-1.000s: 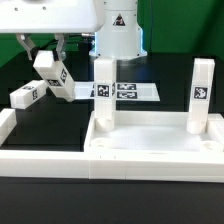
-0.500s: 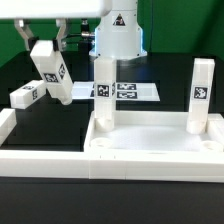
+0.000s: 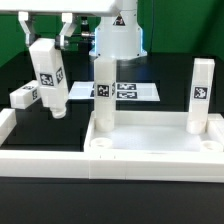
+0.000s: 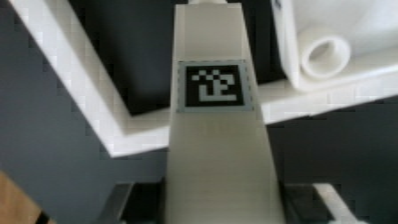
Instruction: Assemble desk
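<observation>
My hand [image 3: 45, 40] is pinching a short square white plastic leg [image 3: 50, 82] by its upper end, a finger pressed against each of two opposite faces; the wrist view agrees, the leg running straight out from between the pads with its black-and-white tag facing the camera.

This held leg hangs clear of the black table [image 3: 110, 200] at the exterior view's left; its long axis is close to upright, the lower end leaning a little toward the exterior view's right.

The large white plastic tray-like desk top [image 3: 150, 152] rests on the table to the exterior view's right of the hand and nearer the camera. Two tagged legs already stand upright in it, the left standing leg [image 3: 103, 95] and the right standing leg [image 3: 200, 95]; a loose leg [image 3: 24, 96] lies on its side close by the held one.

As I judge it, the coming move turns on one thing: the round corner socket [image 4: 329, 55] in the wrist view sits off to one side of the leg, not under it. So I expect to carry the leg across toward the tray and true it upright before any descent.
</observation>
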Motion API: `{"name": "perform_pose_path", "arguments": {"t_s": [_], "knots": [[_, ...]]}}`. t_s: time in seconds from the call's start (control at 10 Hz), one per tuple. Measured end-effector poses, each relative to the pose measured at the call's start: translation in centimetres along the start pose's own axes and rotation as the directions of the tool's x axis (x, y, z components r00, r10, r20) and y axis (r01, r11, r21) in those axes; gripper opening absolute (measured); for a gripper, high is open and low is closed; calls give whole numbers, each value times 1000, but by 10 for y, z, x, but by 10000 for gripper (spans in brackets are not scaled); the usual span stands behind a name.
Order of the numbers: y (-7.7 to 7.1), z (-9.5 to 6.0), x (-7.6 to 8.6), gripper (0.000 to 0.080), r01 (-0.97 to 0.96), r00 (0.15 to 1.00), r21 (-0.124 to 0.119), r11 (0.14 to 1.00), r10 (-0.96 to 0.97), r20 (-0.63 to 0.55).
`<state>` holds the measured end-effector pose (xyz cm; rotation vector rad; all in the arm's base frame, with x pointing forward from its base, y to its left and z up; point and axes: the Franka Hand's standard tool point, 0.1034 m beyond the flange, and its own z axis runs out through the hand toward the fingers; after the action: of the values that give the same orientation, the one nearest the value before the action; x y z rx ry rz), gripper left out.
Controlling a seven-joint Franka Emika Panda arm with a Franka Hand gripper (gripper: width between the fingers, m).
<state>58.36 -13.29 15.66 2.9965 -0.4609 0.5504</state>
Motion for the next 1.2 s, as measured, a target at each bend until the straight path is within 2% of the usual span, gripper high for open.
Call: {"name": "perform_pose_path", "arguments": {"t_s": [0.1,0.3,0.6,0.8,1.0,1.1,1.2], "knots": [[-7,3,1,288,12,1000,2,1000,-12,-3],[-34,3,7,289,34,999,19,999,-33,-11],[-82,-9,22,289,-5,1000,59,998,5,8],[-78,-7,20,289,5,1000,57,998,-6,8],[-83,-8,20,289,16,1000,58,998,-17,6],[-98,-12,20,289,53,999,64,997,-53,-3],[-120,-14,17,289,113,994,69,991,-113,-12]]}}
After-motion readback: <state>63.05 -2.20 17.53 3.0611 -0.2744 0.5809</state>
